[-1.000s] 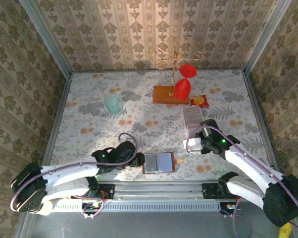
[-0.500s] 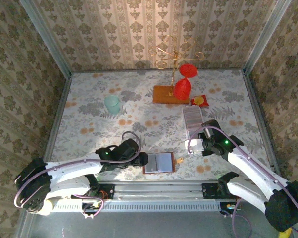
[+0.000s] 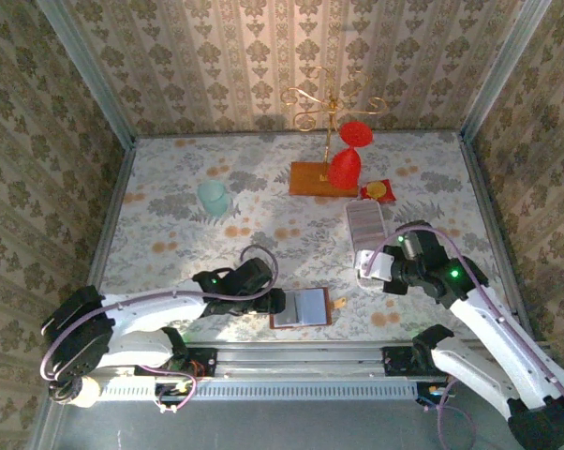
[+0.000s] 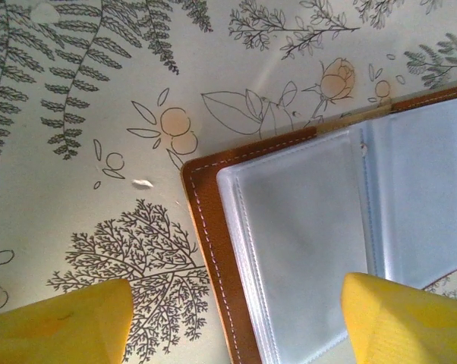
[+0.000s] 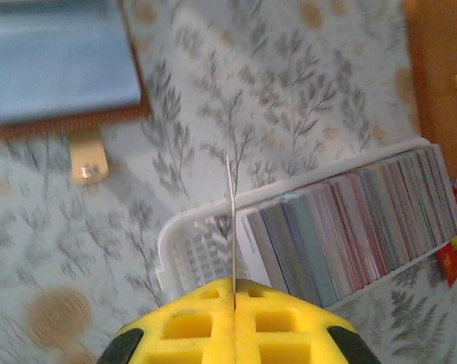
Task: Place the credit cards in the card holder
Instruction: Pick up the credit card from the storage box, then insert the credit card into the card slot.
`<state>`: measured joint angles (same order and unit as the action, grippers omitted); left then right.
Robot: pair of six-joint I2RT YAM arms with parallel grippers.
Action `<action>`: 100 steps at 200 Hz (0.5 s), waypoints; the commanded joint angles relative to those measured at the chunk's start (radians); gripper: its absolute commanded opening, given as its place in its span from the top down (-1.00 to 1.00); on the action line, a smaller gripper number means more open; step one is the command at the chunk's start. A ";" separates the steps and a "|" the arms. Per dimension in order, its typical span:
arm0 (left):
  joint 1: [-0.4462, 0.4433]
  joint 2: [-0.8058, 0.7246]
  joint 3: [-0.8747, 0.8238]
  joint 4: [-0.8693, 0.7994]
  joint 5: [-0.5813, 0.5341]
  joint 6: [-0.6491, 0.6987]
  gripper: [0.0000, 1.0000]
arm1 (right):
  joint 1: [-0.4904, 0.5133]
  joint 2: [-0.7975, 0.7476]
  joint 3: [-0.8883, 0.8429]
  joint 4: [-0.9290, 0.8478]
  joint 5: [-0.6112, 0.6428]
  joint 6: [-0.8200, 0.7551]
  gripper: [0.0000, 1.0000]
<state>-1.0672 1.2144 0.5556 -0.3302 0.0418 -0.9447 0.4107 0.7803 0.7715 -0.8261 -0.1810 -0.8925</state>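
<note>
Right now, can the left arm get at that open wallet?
Probably yes. The left gripper stands open right at the wallet, one fingertip over its open inside, the other over bare table beside its edge. Nothing lies between them.

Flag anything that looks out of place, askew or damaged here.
Nothing stands out. The wallet lies open and flat, the cards stand in a tidy row in their white tray, and the right fingers pinch one card edge-on.
</note>
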 commanded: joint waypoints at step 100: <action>-0.034 0.093 0.086 -0.091 0.022 0.011 -0.48 | 0.023 -0.009 -0.107 0.282 -0.295 1.793 1.00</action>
<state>-1.0985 1.2968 0.6300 -0.4160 0.0460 -0.9222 0.4171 0.7944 0.8028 -0.7158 -0.3275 0.4404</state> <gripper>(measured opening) 0.740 0.039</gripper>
